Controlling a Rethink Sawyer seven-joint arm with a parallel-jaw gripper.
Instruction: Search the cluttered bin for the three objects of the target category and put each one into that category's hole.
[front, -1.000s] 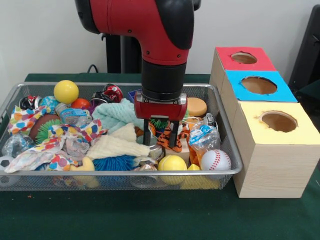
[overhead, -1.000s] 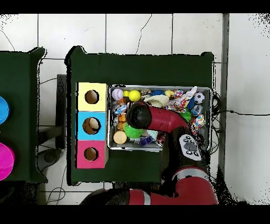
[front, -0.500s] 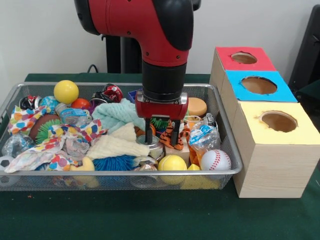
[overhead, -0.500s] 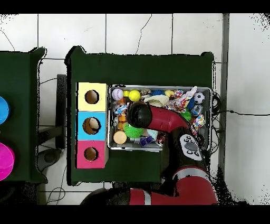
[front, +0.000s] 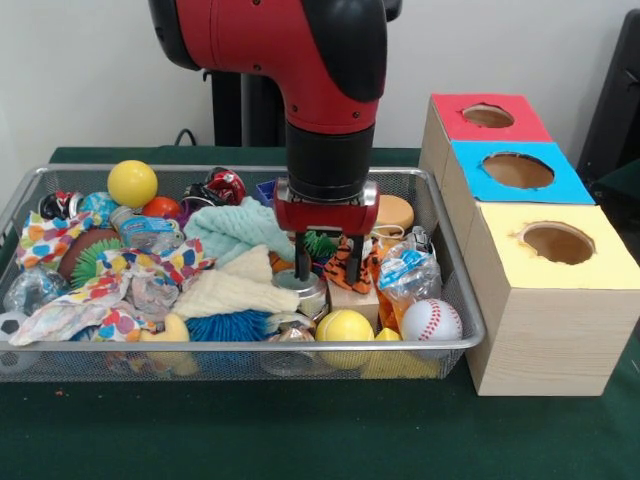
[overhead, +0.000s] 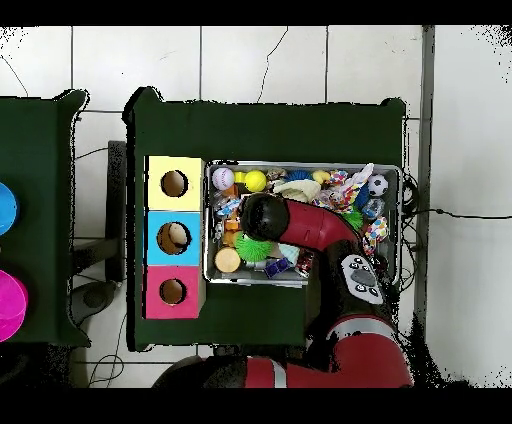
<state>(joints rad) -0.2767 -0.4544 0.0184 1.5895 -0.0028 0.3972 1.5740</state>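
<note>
My gripper (front: 325, 268) hangs over the right half of the wire mesh bin (front: 200, 170). It is open at the orange black-striped tiger plush (front: 346, 262), which lies in the clutter. A green spiky puffball (front: 320, 244) shows behind the fingers and as a green patch in the overhead view (overhead: 252, 248). The blue spiky puffball (front: 228, 325) lies near the bin's front rim. The red-topped box's hole (front: 488, 116) is to the right of the bin, farthest back in the row. In the overhead view the arm (overhead: 300, 228) covers the gripper.
A blue-topped box (front: 517, 170) and a yellow-topped box (front: 557, 242) stand in a row with the red one. Yellow balls (front: 132, 183) (front: 345, 326), a baseball (front: 431, 320), a dotted cloth (front: 110, 285) and a pale green towel (front: 235, 232) fill the bin.
The fingers are still open at the tiger plush. The gripper has moved a little sideways, and the plush has stayed in the bin.
</note>
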